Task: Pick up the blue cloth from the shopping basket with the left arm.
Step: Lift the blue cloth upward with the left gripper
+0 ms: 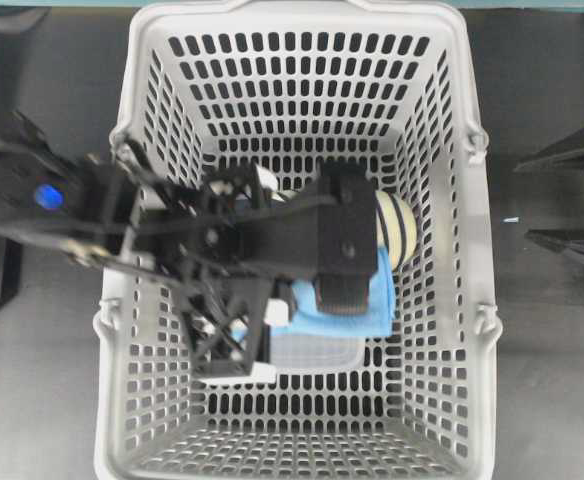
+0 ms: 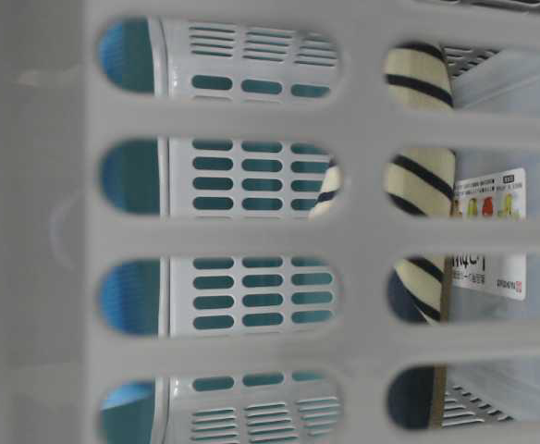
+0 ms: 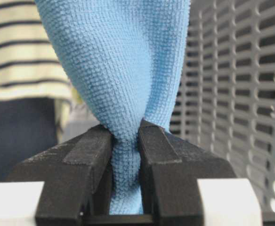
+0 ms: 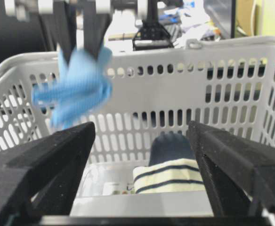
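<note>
My left gripper (image 3: 125, 129) is shut on the blue cloth (image 3: 114, 70), a pinched fold squeezed between both black pads. From overhead, the left arm reaches across the shopping basket (image 1: 484, 230) and its wrist block hides the left gripper (image 1: 340, 290). The cloth (image 1: 377, 305) shows below and to the right of that block. In the right wrist view the cloth (image 4: 76, 89) hangs bunched from the left gripper (image 4: 83, 52), level with the basket's far rim (image 4: 198, 52). My right gripper (image 1: 524, 200) stands open outside the basket's right wall; between its fingers (image 4: 141, 136) lies nothing.
A navy-and-cream striped slipper (image 1: 397, 225) lies in the basket beside a clear labelled container (image 1: 312, 350). Both show through the slotted wall (image 2: 362, 231) at table level: slipper (image 2: 423, 185), container (image 2: 501, 231). Basket walls stand below the left gripper on all sides.
</note>
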You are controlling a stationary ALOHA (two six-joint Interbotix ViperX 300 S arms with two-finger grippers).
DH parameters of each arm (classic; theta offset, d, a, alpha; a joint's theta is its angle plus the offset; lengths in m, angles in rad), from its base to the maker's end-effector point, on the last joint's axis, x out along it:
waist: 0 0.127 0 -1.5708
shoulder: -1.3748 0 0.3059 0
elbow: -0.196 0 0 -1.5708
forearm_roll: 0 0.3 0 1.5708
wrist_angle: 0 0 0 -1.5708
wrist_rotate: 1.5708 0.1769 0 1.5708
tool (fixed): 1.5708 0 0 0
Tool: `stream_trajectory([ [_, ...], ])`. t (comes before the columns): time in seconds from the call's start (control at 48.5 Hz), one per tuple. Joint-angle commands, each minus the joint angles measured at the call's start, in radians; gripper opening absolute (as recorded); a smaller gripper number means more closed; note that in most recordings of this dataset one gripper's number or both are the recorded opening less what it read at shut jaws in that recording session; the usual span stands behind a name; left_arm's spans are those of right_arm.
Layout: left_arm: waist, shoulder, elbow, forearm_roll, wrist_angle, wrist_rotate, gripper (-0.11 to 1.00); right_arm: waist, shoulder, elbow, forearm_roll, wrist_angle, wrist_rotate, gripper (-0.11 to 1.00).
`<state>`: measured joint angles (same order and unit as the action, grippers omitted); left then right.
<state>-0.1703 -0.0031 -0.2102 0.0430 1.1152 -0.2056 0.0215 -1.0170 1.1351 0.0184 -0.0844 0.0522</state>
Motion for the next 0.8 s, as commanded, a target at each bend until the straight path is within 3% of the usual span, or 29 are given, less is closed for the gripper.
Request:
stream_trajectory([
  [0.0,0.018,-0.029,-0.112,0.003,0.115,-0.002,0.12,0.0,0.005,-0.008,0.005,-0.009,0.002,0.77],
  [0.124,0.032,-0.021,-0.135,0.003,0.164,0.006,0.12,0.0,0.005,-0.006,0.005,-0.009,0.002,0.77],
  [0.309,0.032,-0.021,-0.132,0.003,0.126,0.061,0.12,0.0,0.005,-0.008,0.005,-0.011,0.002,0.77],
  [0.516,0.032,-0.028,-0.115,0.003,0.106,0.071,0.12,0.0,0.005,-0.008,0.005,-0.017,0.003,0.77],
  [0.784,0.032,-0.098,0.003,0.003,0.006,0.074,0.12,0.0,0.005,-0.008,0.005,-0.017,0.005,0.77],
])
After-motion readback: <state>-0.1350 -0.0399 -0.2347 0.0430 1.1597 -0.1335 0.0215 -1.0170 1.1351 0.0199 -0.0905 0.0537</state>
